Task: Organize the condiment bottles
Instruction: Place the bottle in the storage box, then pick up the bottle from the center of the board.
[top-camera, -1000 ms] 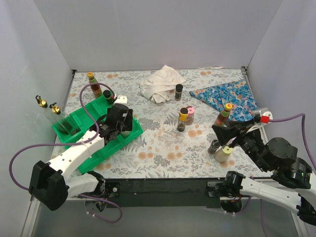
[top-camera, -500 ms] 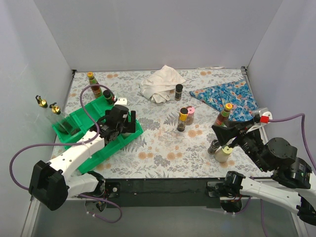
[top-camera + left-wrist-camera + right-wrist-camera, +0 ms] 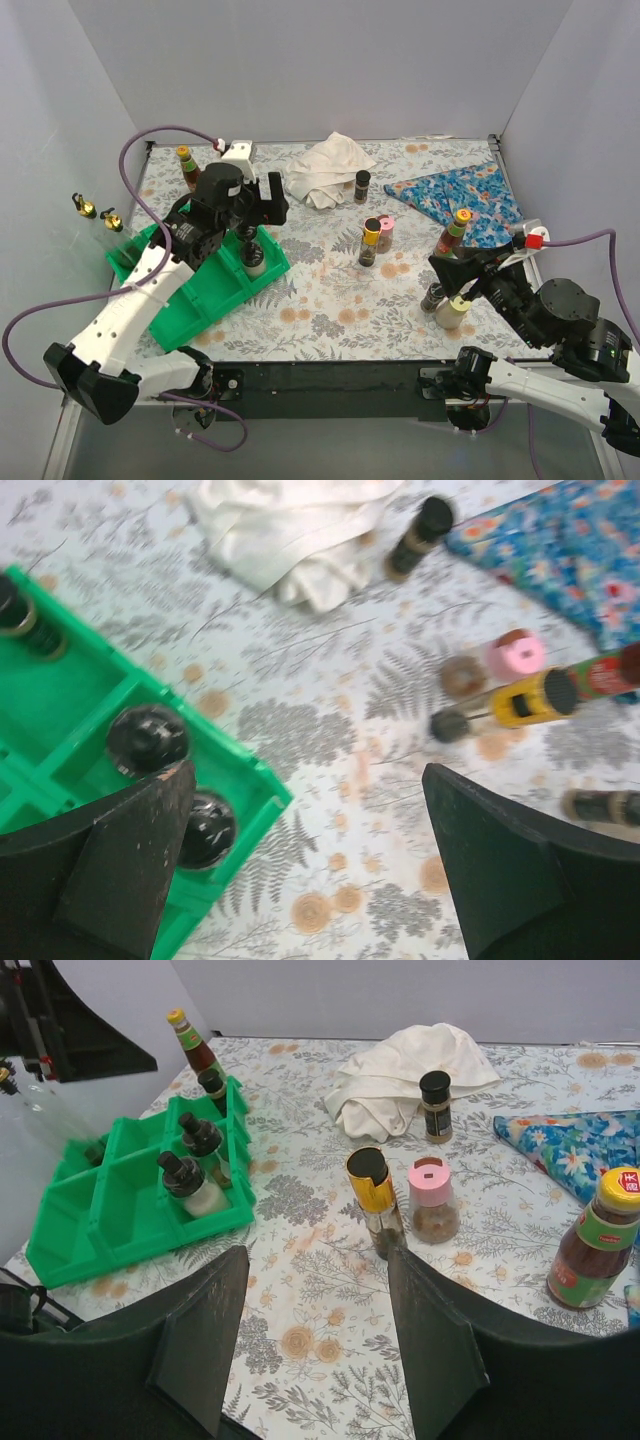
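At far left a tall sauce bottle (image 3: pixel 187 166) with a yellow cap stands on the flowered table (image 3: pixel 330 300), just behind the green tray (image 3: pixel 190 300). The tray lies askew. Three black-capped bottles stand in the compartments along its right side: the far bottle (image 3: pixel 212 1086), the middle bottle (image 3: pixel 200 1137) and the near bottle (image 3: pixel 187 1180), the last with a pale body.

My left gripper (image 3: pixel 308 775) hangs raised over the tray's right end. Its fingers are spread wide and hold nothing.

To the right of the tray lies the white cloth (image 3: pixel 326 164), with a dark jar (image 3: pixel 361 185) upright just beside it. Nearer to me, mid-table, a yellow-capped bottle (image 3: pixel 371 241) and a pink-capped jar (image 3: pixel 385 232) stand close together; I cannot tell whether they touch.

Farther right a blue flowered cloth (image 3: pixel 455 195) is spread out, and a second sauce bottle (image 3: pixel 455 231) stands at its near edge.

My right gripper (image 3: pixel 317 1255) is partly open and empty. In the top view it sits just behind a small dark bottle (image 3: pixel 433 297) and a cream bottle (image 3: pixel 452 313), which stand side by side near the table's front edge.
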Controlling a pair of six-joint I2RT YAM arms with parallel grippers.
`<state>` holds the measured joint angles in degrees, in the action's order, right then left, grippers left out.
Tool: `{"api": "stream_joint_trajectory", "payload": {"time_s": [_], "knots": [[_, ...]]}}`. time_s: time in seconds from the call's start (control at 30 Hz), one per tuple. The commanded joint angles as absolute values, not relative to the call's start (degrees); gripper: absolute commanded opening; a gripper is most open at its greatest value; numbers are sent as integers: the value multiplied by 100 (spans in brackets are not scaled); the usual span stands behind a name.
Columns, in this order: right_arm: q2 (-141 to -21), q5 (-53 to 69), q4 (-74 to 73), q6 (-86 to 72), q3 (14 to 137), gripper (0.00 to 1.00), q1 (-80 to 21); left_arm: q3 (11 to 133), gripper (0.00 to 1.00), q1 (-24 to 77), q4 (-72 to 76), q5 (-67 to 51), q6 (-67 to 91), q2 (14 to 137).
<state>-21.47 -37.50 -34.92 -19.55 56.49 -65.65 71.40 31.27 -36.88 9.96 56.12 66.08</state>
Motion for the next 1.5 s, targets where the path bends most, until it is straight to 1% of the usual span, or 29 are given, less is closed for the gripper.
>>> {"api": "stream_joint_trajectory", "payload": {"time_s": [0.0, 0.1, 0.27, 0.3, 0.4, 0.6, 0.87, 1.03, 1.07, 1.47], "knots": [[-2145, -3876, -3472, -2057, 5862, 67, -6583, 7857, 98, 3129, -3701, -333, 5581, 6986], [-2092, -3911, -3480, -2039, 5897, 66, -6592, 7989, 98, 3199, -3464, -537, 5756, 7347], [-2013, -3973, -3498, -2021, 5880, 67, -6592, 8323, 98, 3971, -3428, -89, 5766, 8329], [-1987, -3973, -3515, -2021, 5862, 67, -6592, 8410, 98, 4251, -3349, 182, 5748, 8436], [-1960, -3981, -3542, -2021, 5819, 66, -6583, 8603, 98, 4726, -3182, 386, 5634, 8850], [-1916, -3990, -3551, -2057, 5748, 67, -6592, 9034, 98, 5308, -3059, 834, 5301, 9727], [-1898, -4034, -3551, -2057, 5713, 67, -6592, 9553, 95, 5484, -2953, 1238, 5010, 10450], [-1855, -4104, -3551, -2013, 5730, 66, -6592, 9685, 92, 5484, -2953, 1248, 4948, 10713], [-1837, -4122, -3551, -2021, 5730, 67, -6583, 9703, 89, 5484, -2944, 1248, 4931, 10792], [-1863, -4219, -3551, -1986, 5634, 67, -6583, 9703, 73, 5484, -2734, 1248, 4834, 10960]]}}
